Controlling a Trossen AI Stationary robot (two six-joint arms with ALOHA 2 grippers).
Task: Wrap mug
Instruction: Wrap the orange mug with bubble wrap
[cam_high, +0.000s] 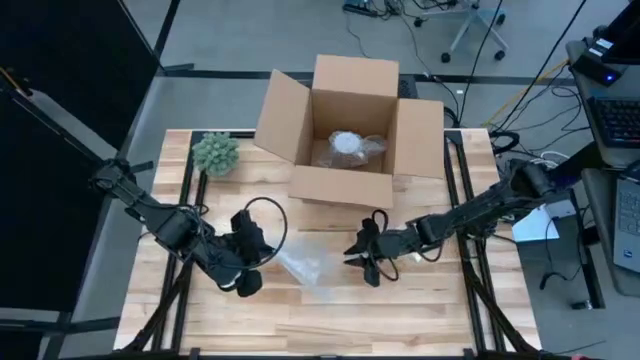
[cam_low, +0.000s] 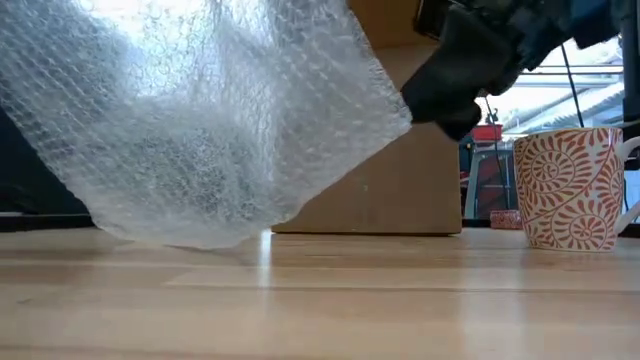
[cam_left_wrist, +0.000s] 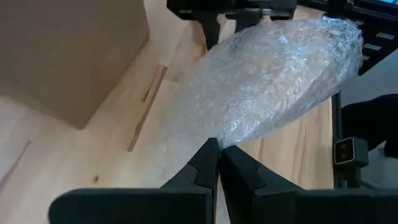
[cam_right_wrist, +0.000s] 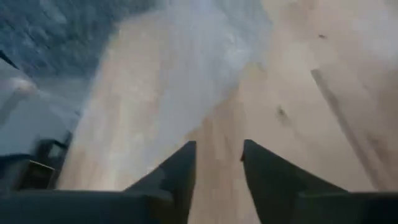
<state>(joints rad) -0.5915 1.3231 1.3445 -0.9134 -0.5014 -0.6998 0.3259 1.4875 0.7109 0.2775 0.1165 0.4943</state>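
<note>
Clear bubble wrap (cam_left_wrist: 273, 81), crumpled and lifted off the surface (cam_high: 330, 320) before the box (cam_high: 345, 125); left tool (cam_left_wrist: 217, 163) clamped on its edge; right tool (cam_right_wrist: 217, 163) apart, empty.

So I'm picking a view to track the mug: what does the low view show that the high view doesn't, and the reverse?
Only the low view shows the patterned mug, standing upright on the table beside the cardboard box. Only the high view shows the box's open top with a wrapped item inside, the green plant, and the left hand. Both show the bubble wrap, the box and the wooden table.
</note>
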